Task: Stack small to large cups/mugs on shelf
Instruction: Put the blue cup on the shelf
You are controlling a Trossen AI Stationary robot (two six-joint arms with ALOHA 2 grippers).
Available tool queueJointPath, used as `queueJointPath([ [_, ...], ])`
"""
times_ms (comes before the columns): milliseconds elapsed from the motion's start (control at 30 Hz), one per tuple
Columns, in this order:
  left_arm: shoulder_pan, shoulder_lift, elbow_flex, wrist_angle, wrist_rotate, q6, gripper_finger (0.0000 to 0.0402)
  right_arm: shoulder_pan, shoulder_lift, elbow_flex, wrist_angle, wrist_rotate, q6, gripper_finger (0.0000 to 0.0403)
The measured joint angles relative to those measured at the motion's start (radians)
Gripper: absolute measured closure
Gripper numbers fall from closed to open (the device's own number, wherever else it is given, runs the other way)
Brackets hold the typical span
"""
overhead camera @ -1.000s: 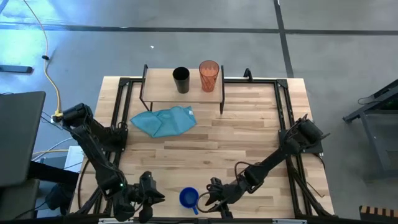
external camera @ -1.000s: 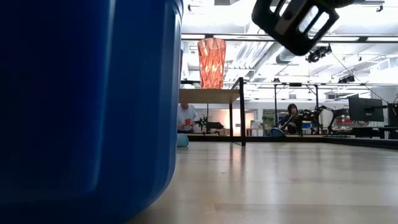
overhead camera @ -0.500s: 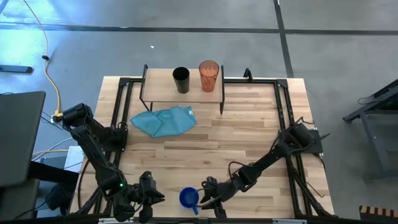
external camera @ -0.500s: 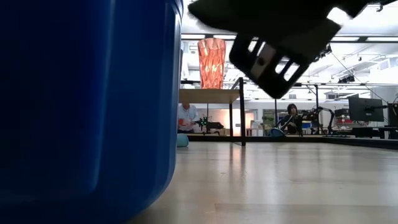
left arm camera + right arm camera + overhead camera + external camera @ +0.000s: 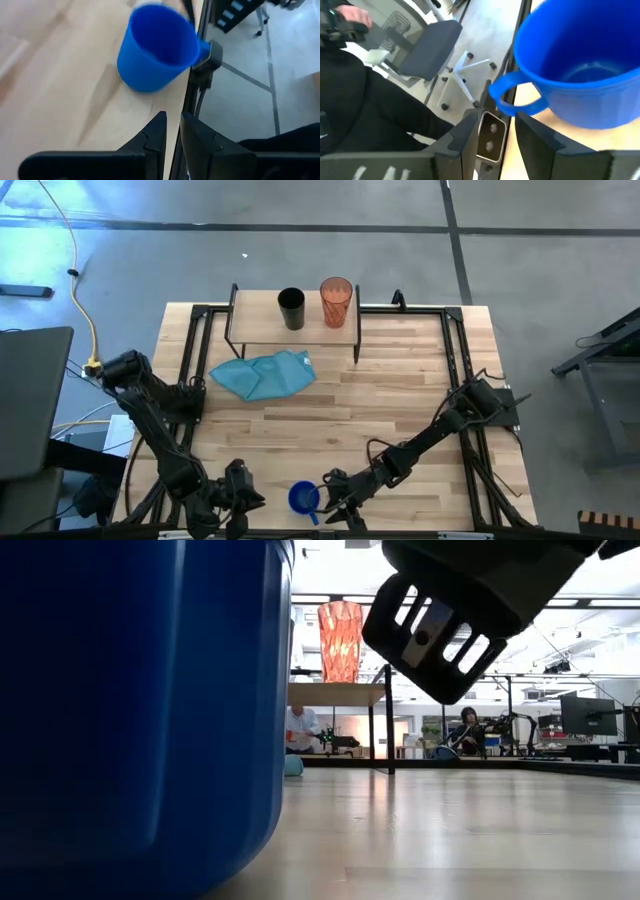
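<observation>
Right claw (image 5: pixel 337 505), fingers parted, sits just beside the blue mug (image 5: pixel 303 498) at the table's near edge, lined up on its handle (image 5: pixel 512 95), apparently not yet gripping. Step in hand: picking up the mug. Next: close, lift, carry to the shelf (image 5: pixel 262 320), where black cup (image 5: pixel 291 309) and tumbler (image 5: pixel 336 301) stand. The mug is empty. Left claw (image 5: pixel 236 498), pressed nearly together, waits nearby.
</observation>
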Motion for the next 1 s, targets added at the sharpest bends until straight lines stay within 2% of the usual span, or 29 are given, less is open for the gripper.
queueJointPath([
  [267,-0.006,0.071,0.000,0.101,0.017,-0.027,0.0355,-0.007,0.016,0.006,0.045,-0.032,-0.001,0.0281],
  [667,-0.006,0.073,0.000,0.102,0.000,-0.076,0.0355,-0.030,0.166,0.183,0.047,-0.118,-0.048,0.0281],
  [1000,-0.006,0.073,0.000,0.104,-0.009,-0.085,0.0355,-0.106,0.174,0.196,0.023,-0.125,-0.076,0.0281],
])
